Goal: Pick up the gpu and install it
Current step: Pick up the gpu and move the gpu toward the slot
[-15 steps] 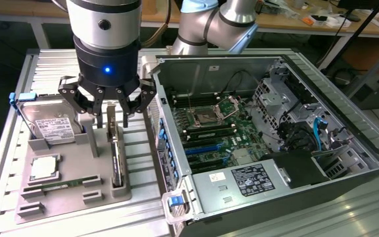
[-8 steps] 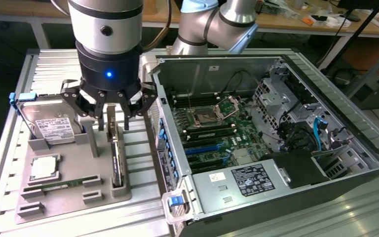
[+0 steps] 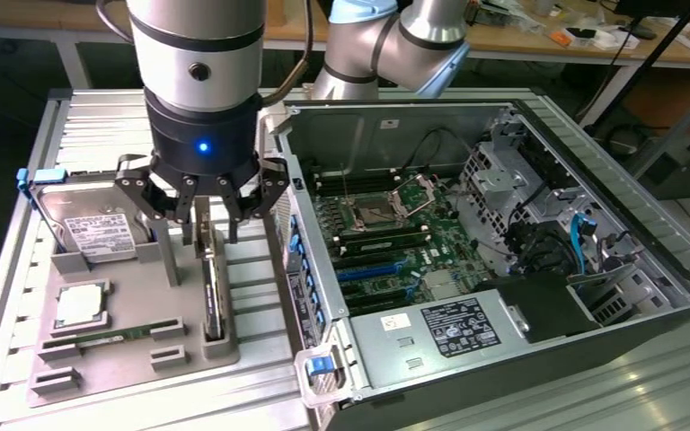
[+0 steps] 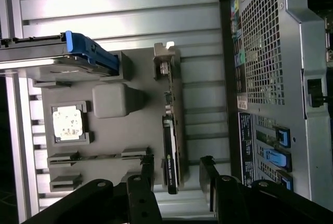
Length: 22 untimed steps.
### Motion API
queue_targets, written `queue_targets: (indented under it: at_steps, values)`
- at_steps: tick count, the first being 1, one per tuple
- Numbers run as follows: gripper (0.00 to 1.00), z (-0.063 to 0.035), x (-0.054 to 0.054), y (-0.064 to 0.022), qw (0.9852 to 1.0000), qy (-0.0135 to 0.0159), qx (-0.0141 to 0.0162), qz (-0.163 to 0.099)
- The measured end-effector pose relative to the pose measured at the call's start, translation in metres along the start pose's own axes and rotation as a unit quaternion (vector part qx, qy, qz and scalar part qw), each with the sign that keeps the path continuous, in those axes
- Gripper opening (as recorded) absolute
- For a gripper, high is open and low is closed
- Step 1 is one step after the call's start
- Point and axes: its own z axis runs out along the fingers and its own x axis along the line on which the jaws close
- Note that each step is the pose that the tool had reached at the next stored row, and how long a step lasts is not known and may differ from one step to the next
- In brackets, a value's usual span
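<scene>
Gripper point(image 3: 209, 235), exterior view: hangs over the gray tray point(image 3: 118, 359), jaws spread wide — gripping nothing.
Gpu point(image 3: 212, 296), exterior view: stands on edge in a slot of the tray, just under the gripper, beside the open computer case point(image 3: 381, 130).
Neighbours, exterior view: hard drive point(image 3: 87, 220) and chip point(image 3: 82, 305) sit on the same tray.
Gripper, wrist view: fingers point(image 4: 147, 174) flank the gpu, one on each side — gaps visible.
Gpu, wrist view: silver bracket point(image 4: 164, 57) at the end far from the fingers.

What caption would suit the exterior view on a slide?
Open gripper poised over the gpu standing on edge in its grey tray, beside the open computer case.
</scene>
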Motion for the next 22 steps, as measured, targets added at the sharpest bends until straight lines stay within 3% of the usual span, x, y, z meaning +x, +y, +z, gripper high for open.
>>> queue_targets:
  at_steps: [9, 22]
  values:
    - [0.48, 0.0193, -0.004, -0.0066, 1.0, 0.0, 0.0, -0.001]
    - [0.48, 0.0295, -0.006, -0.0096, 1.0, 0.0001, -0.0001, -0.002]
